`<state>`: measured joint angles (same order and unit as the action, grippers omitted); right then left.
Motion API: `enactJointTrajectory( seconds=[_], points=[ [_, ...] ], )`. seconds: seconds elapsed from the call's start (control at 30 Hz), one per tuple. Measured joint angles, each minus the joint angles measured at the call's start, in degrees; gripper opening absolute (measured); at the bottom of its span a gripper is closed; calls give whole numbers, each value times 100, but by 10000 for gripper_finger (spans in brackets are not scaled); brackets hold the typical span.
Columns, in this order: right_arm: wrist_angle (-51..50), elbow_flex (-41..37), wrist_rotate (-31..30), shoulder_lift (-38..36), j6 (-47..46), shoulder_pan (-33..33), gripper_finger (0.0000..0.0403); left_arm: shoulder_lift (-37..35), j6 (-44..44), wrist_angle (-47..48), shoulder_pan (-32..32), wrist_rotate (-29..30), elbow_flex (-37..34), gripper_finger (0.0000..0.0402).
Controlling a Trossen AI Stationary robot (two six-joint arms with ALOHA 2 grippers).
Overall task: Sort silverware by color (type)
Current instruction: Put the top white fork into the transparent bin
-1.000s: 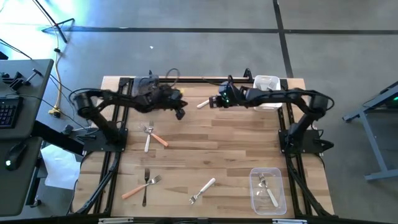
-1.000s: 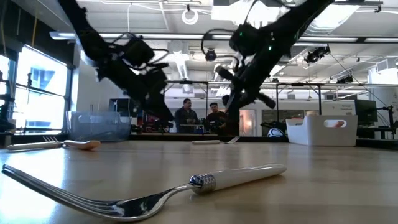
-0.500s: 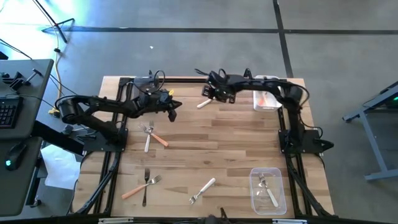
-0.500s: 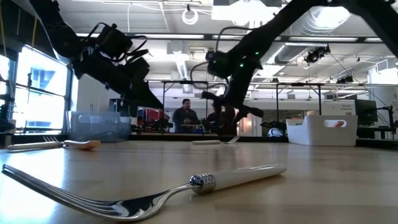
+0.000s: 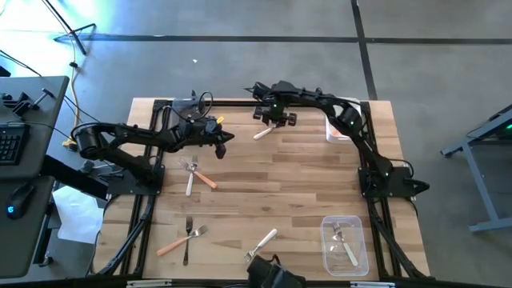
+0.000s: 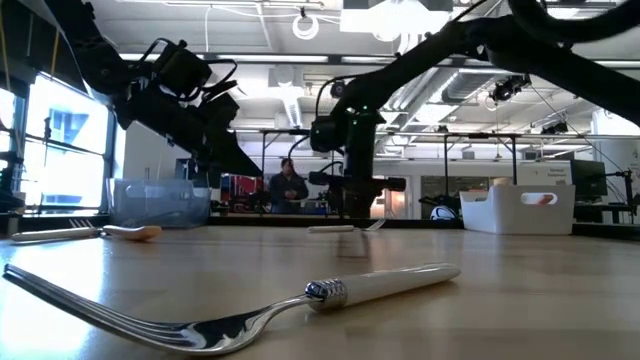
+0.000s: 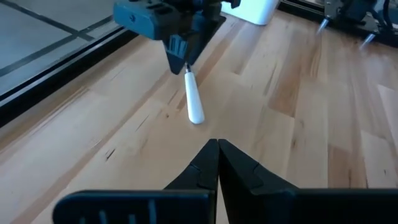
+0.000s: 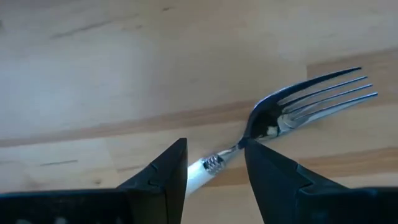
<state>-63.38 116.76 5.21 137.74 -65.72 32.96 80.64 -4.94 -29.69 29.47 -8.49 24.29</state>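
1. Because the right tool (image 5: 273, 120) hangs directly over the white-handled fork (image 5: 263, 131) at the far middle of the table (image 5: 320, 184), the coming move looks like a short drop; the fingers (image 8: 160, 177) stand apart, straddling the fork's neck where tines meet handle.
2. That fork's long axis runs diagonally, handle pointing near-left, tines far-right under the tool. The fingers would close across the thin neck, not along it.
3. The left tool (image 5: 223, 141) waits just left of the fork with its fingers pressed together on nothing; the right arm is nearer.
4. The tines (image 8: 323, 93) are bright, smooth, curved metal; the handle (image 7: 194, 101) is a glossy white, rounded rod with a ribbed metal collar. I judge it slippery and low-lying on the planked wood.
5. Other forks lie scattered nearer: a crossed pair (image 5: 194, 174) left, more near-left, and a white one (image 5: 262, 244) near the middle. A clear bin (image 5: 345, 246) near right holds some.
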Motion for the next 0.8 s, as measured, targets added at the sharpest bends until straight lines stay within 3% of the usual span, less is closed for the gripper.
enactJointTrajectory(
  seconds=[0.13,0.53,0.7,0.8],
  points=[
    [-286,82,3,72,322,-70,144,0,14,6,0,2,2,0],
    [-1412,258,-46,70,2554,-343,144,0,6,-5,0,2,-22,0],
    [-1993,840,-331,61,2609,-452,144,0,6,-1,2,2,-22,1],
    [-2185,1090,-584,59,1849,-586,144,0,6,6,2,2,-22,1]
  ],
)
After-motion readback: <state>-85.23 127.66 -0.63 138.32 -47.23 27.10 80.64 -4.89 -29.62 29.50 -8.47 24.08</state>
